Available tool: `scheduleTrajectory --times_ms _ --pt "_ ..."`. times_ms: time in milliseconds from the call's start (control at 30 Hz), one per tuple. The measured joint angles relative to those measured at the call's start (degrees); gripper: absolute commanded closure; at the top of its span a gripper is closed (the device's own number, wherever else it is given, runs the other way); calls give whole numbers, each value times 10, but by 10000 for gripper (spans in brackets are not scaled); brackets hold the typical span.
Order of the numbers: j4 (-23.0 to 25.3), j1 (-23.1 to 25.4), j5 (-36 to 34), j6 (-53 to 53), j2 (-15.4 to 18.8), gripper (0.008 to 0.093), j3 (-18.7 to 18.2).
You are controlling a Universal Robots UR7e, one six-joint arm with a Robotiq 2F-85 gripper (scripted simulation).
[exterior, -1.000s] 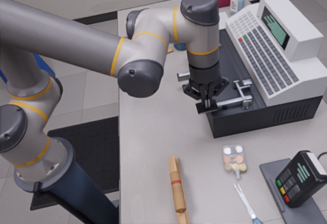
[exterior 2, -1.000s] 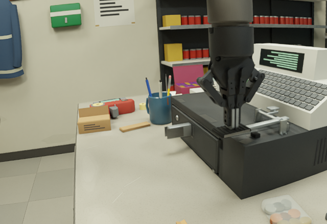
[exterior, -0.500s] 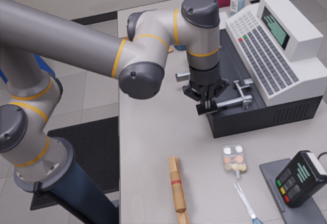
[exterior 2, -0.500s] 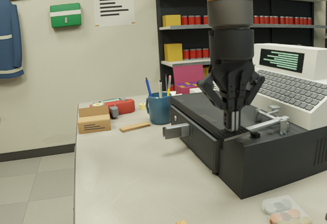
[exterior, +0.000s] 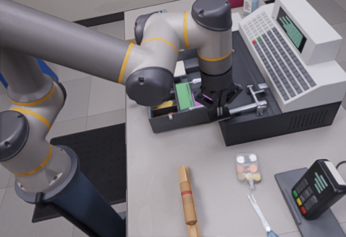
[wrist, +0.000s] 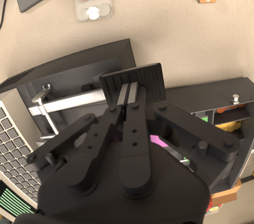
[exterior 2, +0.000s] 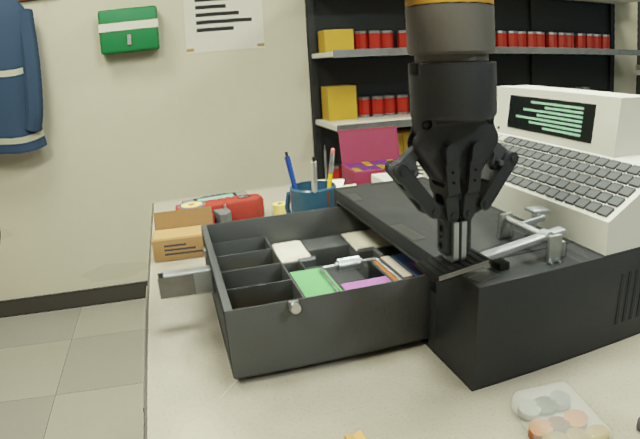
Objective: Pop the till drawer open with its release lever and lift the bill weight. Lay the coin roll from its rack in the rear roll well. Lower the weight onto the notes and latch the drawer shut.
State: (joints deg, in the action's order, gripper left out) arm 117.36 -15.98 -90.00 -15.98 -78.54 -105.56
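Observation:
My gripper (exterior: 218, 111) (exterior 2: 456, 252) (wrist: 129, 90) is closed and holds nothing. Its fingertips rest on the ribbed pad of the release lever (exterior 2: 468, 265) (wrist: 133, 83) at the front corner of the till housing. The lever's silver bar (exterior: 248, 106) runs back to a bracket. The till drawer (exterior 2: 315, 289) (exterior: 180, 107) stands pulled out to the left. Inside it lie green (exterior 2: 313, 282) and pink (exterior 2: 364, 283) notes, with the metal bill weight (exterior 2: 351, 261) over them. The coin roll (exterior: 188, 197) lies on its wooden rack on the counter in front.
The cash register (exterior: 292, 49) with keyboard and screen sits on the housing, right of the gripper. A coin blister pack (exterior: 247, 168), a card terminal (exterior: 319, 190) and scissors (exterior: 261, 217) lie on the counter front right. A pen mug (exterior 2: 309, 194) and boxes stand behind the drawer.

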Motion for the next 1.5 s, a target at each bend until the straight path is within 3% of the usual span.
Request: scheduleTrajectory --times_ms 1500 --pt "9 0 0 0 1 934 -5"
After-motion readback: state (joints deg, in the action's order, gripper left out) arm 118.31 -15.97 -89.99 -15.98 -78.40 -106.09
